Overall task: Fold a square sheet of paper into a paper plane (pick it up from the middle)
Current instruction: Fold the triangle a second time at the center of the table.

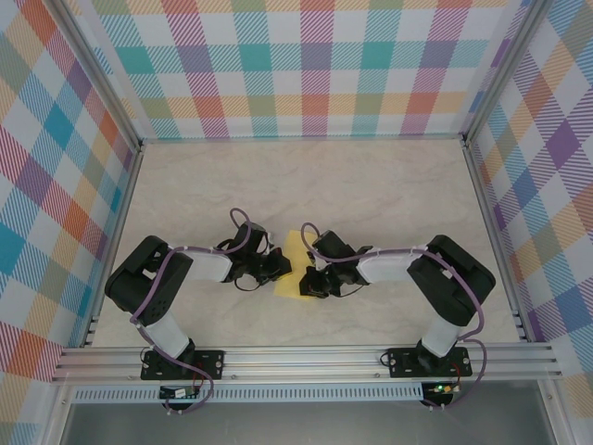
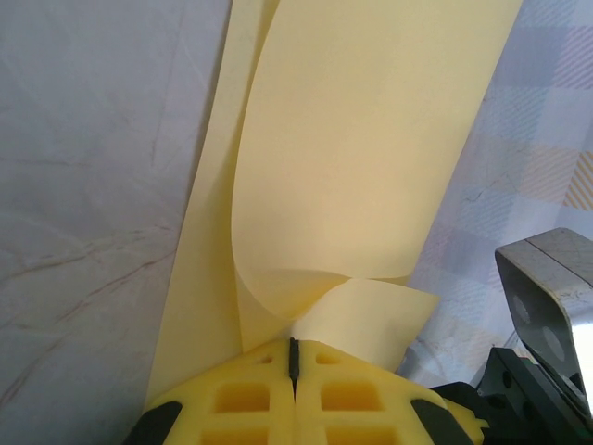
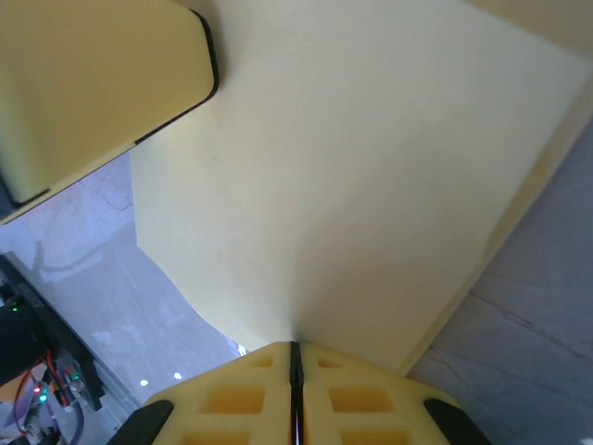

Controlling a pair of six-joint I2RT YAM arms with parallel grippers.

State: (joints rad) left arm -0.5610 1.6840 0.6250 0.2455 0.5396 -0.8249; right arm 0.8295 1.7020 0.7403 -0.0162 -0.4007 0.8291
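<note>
Two robot arms meet at the middle of a pale marble tabletop (image 1: 389, 185), inside walls of bright checked cloth. Between them is a pale yellow sheet of paper (image 1: 295, 252), partly folded, lying mostly flat on the surface. The left claw (image 2: 295, 348) is closed tight, pinching a curled lower edge of the sheet, which bends in layers above it. The right claw (image 3: 295, 345) is slightly open, at the paper's edge on the opposite side.
</note>
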